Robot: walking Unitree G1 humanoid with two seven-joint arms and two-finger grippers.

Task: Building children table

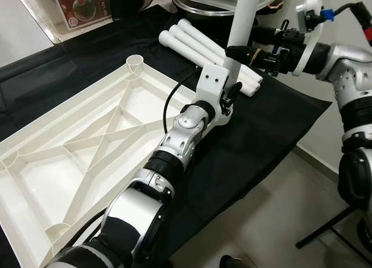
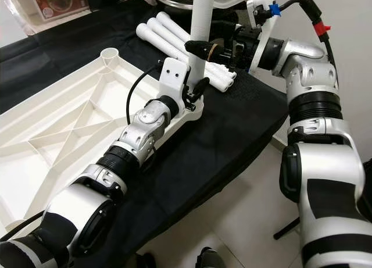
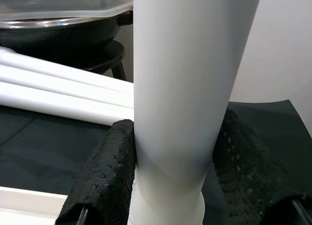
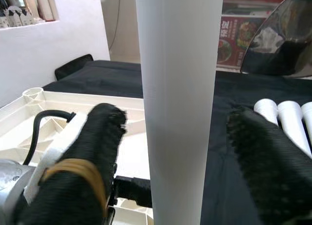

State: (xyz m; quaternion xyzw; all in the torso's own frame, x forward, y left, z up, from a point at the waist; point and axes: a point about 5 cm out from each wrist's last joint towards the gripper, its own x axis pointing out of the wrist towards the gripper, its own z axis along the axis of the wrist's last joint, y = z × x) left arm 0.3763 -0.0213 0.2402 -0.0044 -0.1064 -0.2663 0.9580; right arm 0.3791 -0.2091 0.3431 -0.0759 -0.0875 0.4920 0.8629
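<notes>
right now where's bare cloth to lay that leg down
Free: black cloth between the three stacked legs and the table's right edge, and the strip between the tabletop and the near edge, though the left arm lies over it. Crowded: around the upright leg, where both grippers meet.

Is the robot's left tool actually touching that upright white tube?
Touching. In the left wrist view, both black fingers of the left tool press flush against the sides of the upright white tube, with no gap visible.

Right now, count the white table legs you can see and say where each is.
4. One leg stands upright, clamped by the left gripper, the right gripper around it higher up. Three legs lie side by side on the black cloth behind it. More may be hidden.
</notes>
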